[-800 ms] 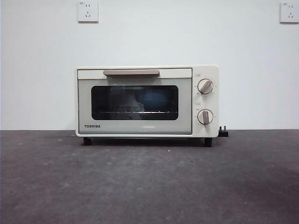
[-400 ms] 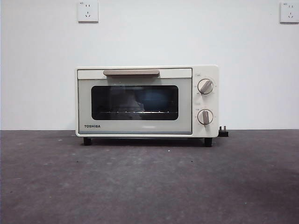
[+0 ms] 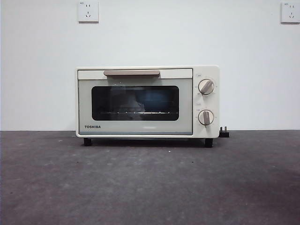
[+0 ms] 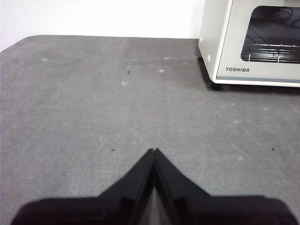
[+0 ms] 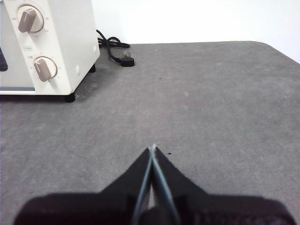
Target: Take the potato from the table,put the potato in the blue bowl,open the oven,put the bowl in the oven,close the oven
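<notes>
The oven (image 3: 147, 101) stands door shut, unchanged over the preceding second; a blue shape behind its glass may be the bowl, so the task appears complete. Left gripper (image 4: 153, 151) and right gripper (image 5: 153, 147), jaws closed and empty, flank it above the grey table (image 3: 150, 183). White wall (image 3: 150, 33) behind.

Oven contents unclear, edges clipped

Behind the dark glass of the oven (image 3: 147, 101), a bluish patch at 3 o'clock of the window is too dim to identify. Both wrist views cut the oven off at the frame edge. The small print beside the knobs (image 3: 206, 86) is too small to read. The wall sockets (image 3: 88, 10) are clipped.
</notes>
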